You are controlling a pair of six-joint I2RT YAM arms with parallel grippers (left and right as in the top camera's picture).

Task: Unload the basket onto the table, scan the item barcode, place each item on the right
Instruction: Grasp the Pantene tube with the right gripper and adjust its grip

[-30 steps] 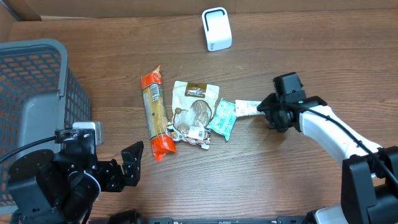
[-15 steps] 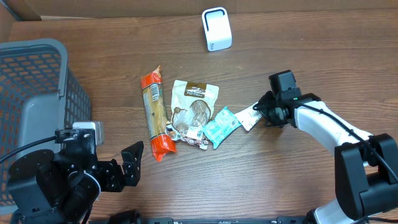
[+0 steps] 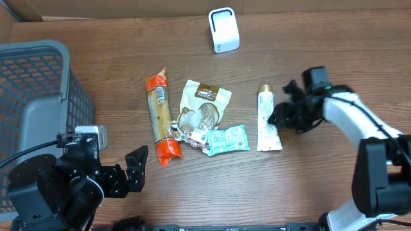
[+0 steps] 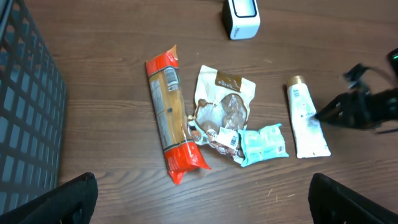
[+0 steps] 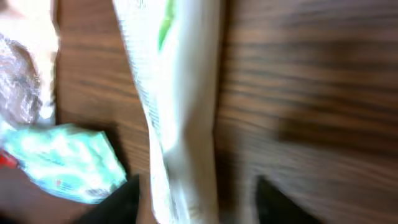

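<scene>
Tube [image 3: 268, 122] lies flat at 3 o'clock of the snack pouch [image 3: 204, 110], cap toward 12. It looks light, squishy and slick, so I'd grab near the cap. Right gripper [image 3: 282, 112] sits beside it, fingers apart, not clamping. Left gripper [image 3: 138, 168] is wide open. Basket [image 3: 38, 70] at 9 o'clock, nothing visible inside.

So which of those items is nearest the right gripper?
The white tube, gold-capped: it lies right beside the gripper, apart from the clustered packets.

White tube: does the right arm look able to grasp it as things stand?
Probably yes. The right gripper sits at the white tube's edge, jaws apart, and the tube lies flat, clear of the teal packet.
</scene>
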